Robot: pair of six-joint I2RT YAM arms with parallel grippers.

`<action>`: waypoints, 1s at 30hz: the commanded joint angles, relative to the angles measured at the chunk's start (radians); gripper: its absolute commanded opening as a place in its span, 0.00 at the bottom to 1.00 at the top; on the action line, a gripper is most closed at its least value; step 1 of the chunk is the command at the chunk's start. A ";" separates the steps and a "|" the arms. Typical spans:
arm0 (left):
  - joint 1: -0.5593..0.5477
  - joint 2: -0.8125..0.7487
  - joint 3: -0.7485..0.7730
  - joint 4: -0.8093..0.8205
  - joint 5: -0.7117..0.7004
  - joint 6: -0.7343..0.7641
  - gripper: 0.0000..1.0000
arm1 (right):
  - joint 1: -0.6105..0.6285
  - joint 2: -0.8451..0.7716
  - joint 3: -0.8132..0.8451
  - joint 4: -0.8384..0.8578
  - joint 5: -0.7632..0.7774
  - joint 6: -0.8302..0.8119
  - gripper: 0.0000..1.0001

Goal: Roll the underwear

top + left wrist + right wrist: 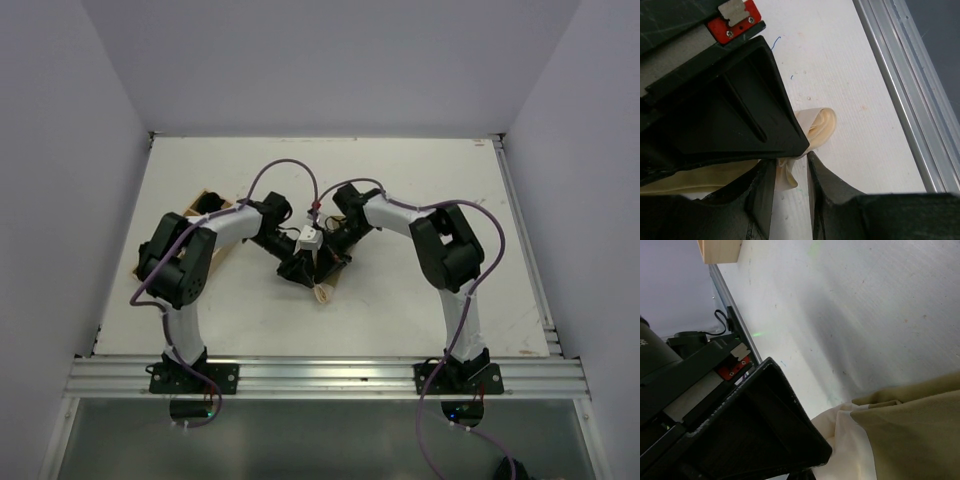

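You're early in the roll, I'd judge: the underwear (322, 293) sits folded into a long, narrow strip near the middle of the table (420, 180), your right gripper (801, 144) clamped shut, seemingly pinching its cream edge, and your left gripper (789, 165) part-open astride a fold.

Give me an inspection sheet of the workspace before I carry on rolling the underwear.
Surface: white table, a few small ink specks.
Job's things: underwear, khaki with its cream side showing, folded into a long, narrow strip mid-table where both arms meet.
Clutter: wooden box far left, partly behind the left arm.
Grippers: left gripper open, a cream fold between its fingers; right gripper shut, tip at the cloth, pinch not confirmable.
Cables: purple cables looping above both arms, off the cloth.
Surroundings: plain walls on three sides; metal rail along the near edge.
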 commanded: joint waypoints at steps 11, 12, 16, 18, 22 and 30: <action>-0.028 0.090 0.126 -0.166 0.047 0.171 0.00 | -0.011 -0.065 0.030 0.034 0.008 0.043 0.01; -0.028 0.102 0.131 -0.198 0.047 0.182 0.00 | -0.010 -0.076 0.021 0.043 0.014 0.053 0.05; -0.027 0.118 0.143 -0.232 0.056 0.204 0.00 | -0.011 -0.195 -0.095 0.161 0.132 0.141 0.32; -0.027 0.129 0.149 -0.241 0.064 0.199 0.00 | -0.010 -0.240 -0.137 0.185 0.204 0.158 0.38; -0.027 0.136 0.149 -0.247 0.066 0.185 0.00 | 0.005 -0.341 -0.262 0.265 0.382 0.171 0.44; -0.021 0.124 0.114 -0.158 0.075 0.023 0.00 | 0.127 -0.559 -0.437 0.467 0.725 0.177 0.49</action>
